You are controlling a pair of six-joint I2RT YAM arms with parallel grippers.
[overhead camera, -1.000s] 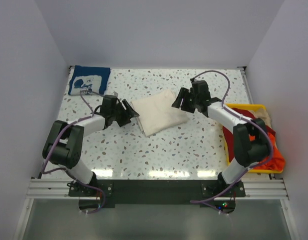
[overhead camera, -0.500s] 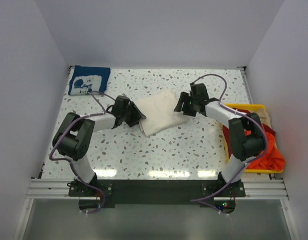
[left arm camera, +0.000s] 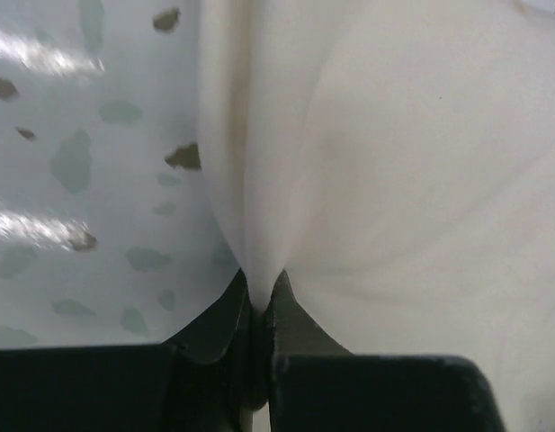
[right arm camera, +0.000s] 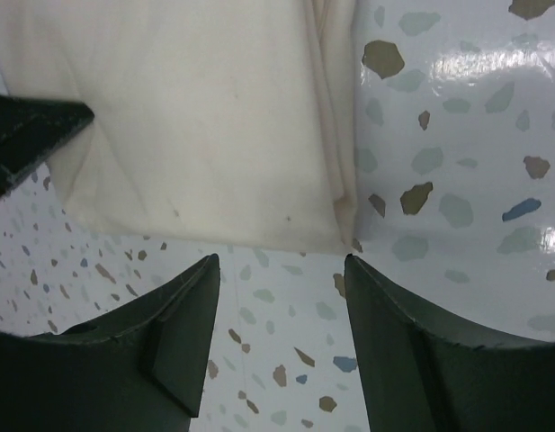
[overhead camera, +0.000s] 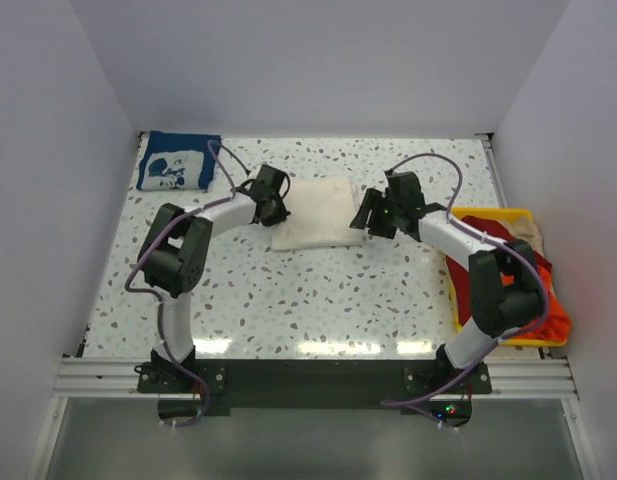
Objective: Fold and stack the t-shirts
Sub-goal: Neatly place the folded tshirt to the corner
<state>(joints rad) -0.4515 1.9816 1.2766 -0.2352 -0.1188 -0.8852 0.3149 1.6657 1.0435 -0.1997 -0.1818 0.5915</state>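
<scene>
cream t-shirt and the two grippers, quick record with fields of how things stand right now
cream t-shirt: folded, mid-table
left gripper: shut, pinching the cream t-shirt's left edge
right gripper: open at the shirt's right edge, gripping nothing
navy t-shirt: folded, far left corner
yellow bin: right side, holds orange-red t-shirt and beige t-shirt
stack: not yet formed

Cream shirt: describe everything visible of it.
The cream shirt is plain soft cloth, folded into a rough rectangle of several layers, lying flat on the table. Faint specks mark its top. The left gripper is shut on a pinch of its left edge, raising a ridge there. The open right gripper hangs by its right corner, not gripping it.
</scene>
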